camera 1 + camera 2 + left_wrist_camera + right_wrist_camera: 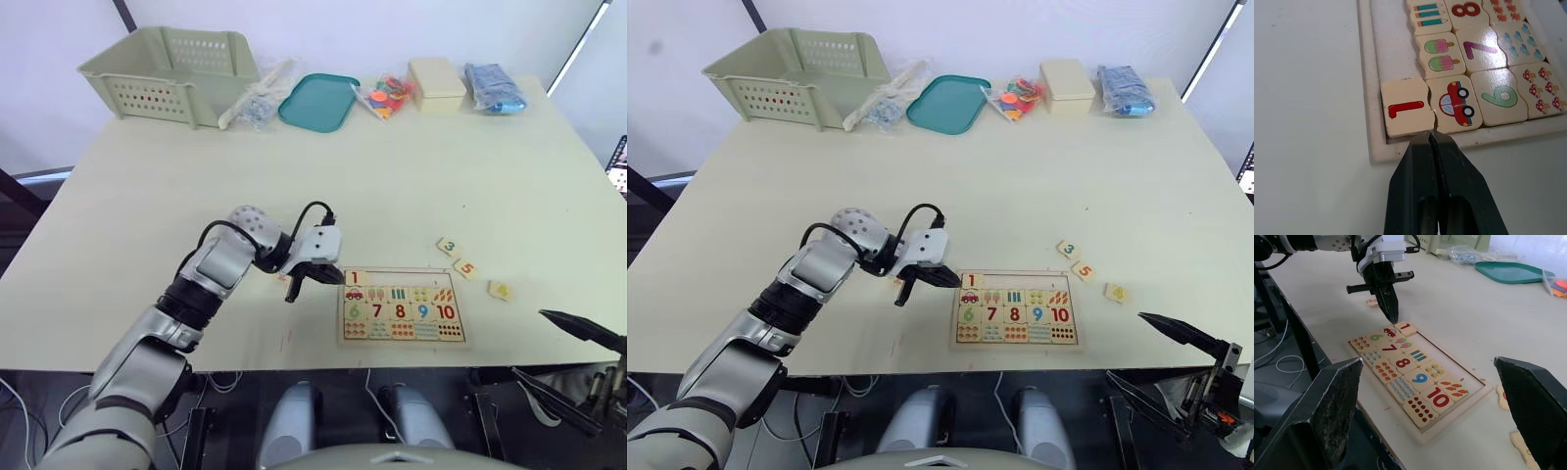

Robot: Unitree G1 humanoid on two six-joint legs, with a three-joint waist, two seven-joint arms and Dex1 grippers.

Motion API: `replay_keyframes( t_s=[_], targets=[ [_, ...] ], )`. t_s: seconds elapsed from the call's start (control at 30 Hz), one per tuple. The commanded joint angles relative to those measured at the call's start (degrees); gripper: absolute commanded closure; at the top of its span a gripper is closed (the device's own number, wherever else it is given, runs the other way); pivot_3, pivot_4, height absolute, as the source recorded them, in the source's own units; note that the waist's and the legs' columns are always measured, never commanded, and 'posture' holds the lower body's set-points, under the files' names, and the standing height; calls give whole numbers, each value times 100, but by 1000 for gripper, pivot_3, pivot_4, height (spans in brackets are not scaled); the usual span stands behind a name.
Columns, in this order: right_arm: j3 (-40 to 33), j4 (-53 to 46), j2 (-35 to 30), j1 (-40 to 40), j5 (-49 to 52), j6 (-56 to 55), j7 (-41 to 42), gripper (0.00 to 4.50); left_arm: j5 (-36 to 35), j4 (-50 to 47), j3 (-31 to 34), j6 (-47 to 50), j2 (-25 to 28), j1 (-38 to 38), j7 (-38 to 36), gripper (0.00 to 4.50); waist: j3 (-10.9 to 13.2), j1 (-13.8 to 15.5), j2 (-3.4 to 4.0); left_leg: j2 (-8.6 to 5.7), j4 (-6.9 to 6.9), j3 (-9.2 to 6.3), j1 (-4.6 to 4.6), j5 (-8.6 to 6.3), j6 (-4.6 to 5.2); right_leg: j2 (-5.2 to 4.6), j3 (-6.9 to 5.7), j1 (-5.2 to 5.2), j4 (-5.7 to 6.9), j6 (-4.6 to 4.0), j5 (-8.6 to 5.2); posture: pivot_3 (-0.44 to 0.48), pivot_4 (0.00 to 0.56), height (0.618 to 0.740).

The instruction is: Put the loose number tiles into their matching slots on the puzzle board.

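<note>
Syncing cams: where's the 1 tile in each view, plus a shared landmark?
Left eye view: 1 tile at the puzzle board's top-left corner.
Right eye view: same corner, just beyond the left pincer.
Left wrist view: just beyond the shut fingertips.
Right wrist view: board's far corner.
Landmark: red car picture beside it.

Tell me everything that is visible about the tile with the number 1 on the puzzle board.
The tile with the number 1 is a small, nearly square piece of pale wood with a red 1 printed on it. It lies flat in the end slot of the top row of the puzzle board, beside the red car picture; the rest of that row looks unfilled. It sits squarely in its slot, inside the frame. The shut tips of the left gripper are at its edge.
</note>
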Motion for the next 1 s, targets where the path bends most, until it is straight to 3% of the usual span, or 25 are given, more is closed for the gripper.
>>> replay_keyframes(
  t_s=[0.03,0.23,0.33,0.47,0.6,0.8,0.93,1.0],
  targets=[
    [-23,-157,-21,31,86,-46,-8,0,-335,-388,427,227,157,57,-24,4441,0,-1,0,0,0,0,0,0,0,0,0,0,0,0,0,0,150,740],
    [153,-115,-10,-100,73,-22,-33,0,-944,-989,1020,960,190,388,280,4441,0,3,0,1,0,-1,0,0,0,-1,0,0,0,0,0,0,150,740],
    [330,-63,-12,-258,52,16,-96,0,-1249,-1295,1424,1507,91,645,763,4441,0,-3,1,0,0,-1,0,0,0,-1,-1,0,0,0,0,0,150,740],
    [823,-274,99,-766,-134,303,-818,0,-1716,-1775,2228,2023,-194,1240,1691,4441,-1,-39,3,6,-1,-5,5,0,0,0,2,0,3,0,0,0,150,740],
    [1141,-248,279,-1186,-768,240,-1518,0,-2118,-2031,2996,2304,-879,1622,2876,4441,-1,22,2,4,2,-18,4,0,0,-2,3,0,6,1,1,0,150,740],
    [1590,-205,571,-1867,-1131,607,-2505,0,-2107,-2481,3632,2073,-1368,2352,4126,4441,-4,-13,-1,-6,-1,-26,5,0,-1,-9,6,0,6,3,3,0,150,740],
    [1574,16,265,-2162,-645,1096,-2328,0,-2163,-2902,3935,1683,-1457,2975,4432,4441,-5,-1,-3,-7,0,-32,6,0,-1,-11,5,1,10,1,4,0,150,740],
    [1480,191,0,-2194,-488,1195,-2037,0,-2447,-3086,4212,1709,-1286,3332,4230,4441,-5,-2,-2,-8,0,-33,6,0,-1,-12,4,2,9,1,3,0,150,740]
  ],
)
